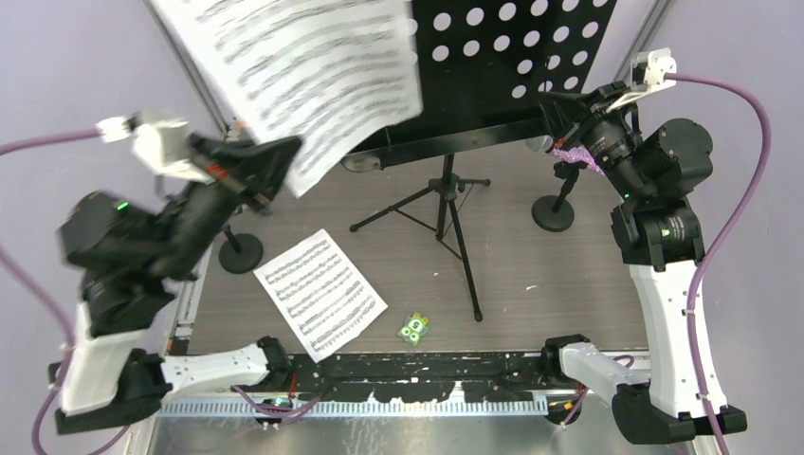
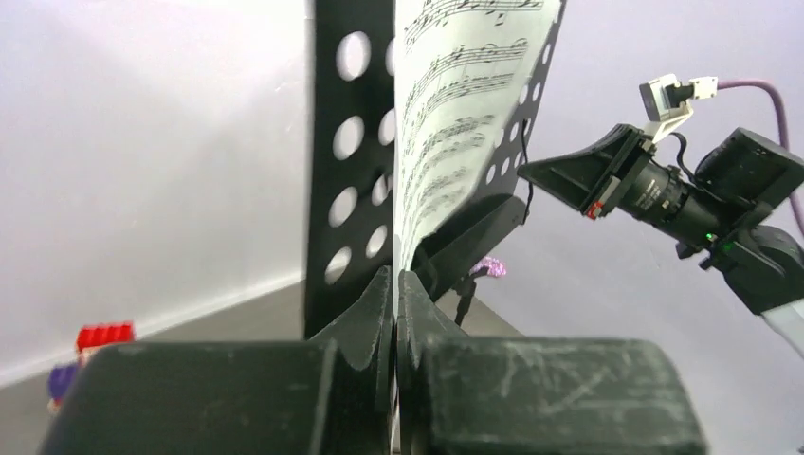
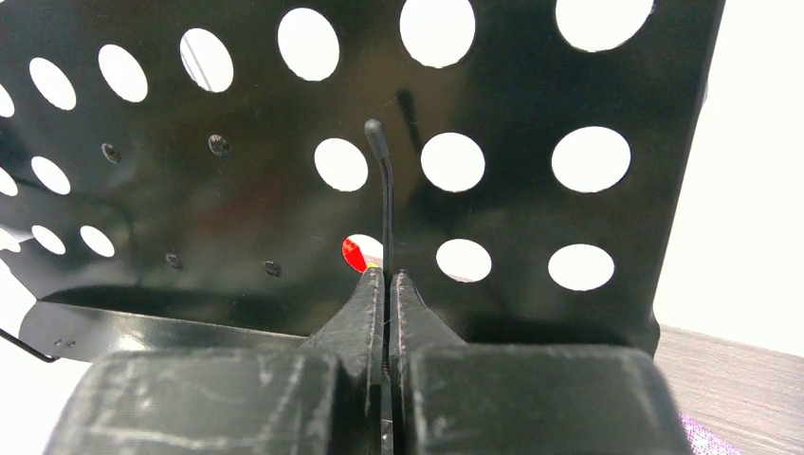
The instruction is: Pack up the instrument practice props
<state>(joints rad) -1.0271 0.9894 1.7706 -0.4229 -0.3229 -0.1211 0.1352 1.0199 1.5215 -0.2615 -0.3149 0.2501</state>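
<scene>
Black perforated desk [image 1: 512, 57] fills the upper middle of the top view, its tripod legs [image 1: 446, 213] splayed on the table [image 1: 531, 275]. The left gripper [image 1: 289, 147] grips the lower corner of a held sheet [image 1: 303, 66], which hangs lifted and blurred in front of the desk's left side. A flat sheet [image 1: 320, 292] lies on the table near the left arm, with a green piece [image 1: 413, 328] just to its right. One mount [image 1: 241, 251] stands left of the legs, another mount [image 1: 555, 210] right of them. The right gripper [image 1: 548, 109] sits at the desk's right edge, with a purple mic [image 1: 576, 156] just below it.

In the left wrist view, the left gripper [image 2: 394, 284] is pressed together on the held sheet's [image 2: 455, 114] bottom edge, with the desk [image 2: 327, 190] behind it. The purple mic [image 2: 489, 268] shows beyond; a red brick [image 2: 104, 334] sits far left.

In the right wrist view, the right gripper [image 3: 388, 280] is pinched closed on a thin wire [image 3: 385, 199] standing upright against the desk [image 3: 237, 209].
</scene>
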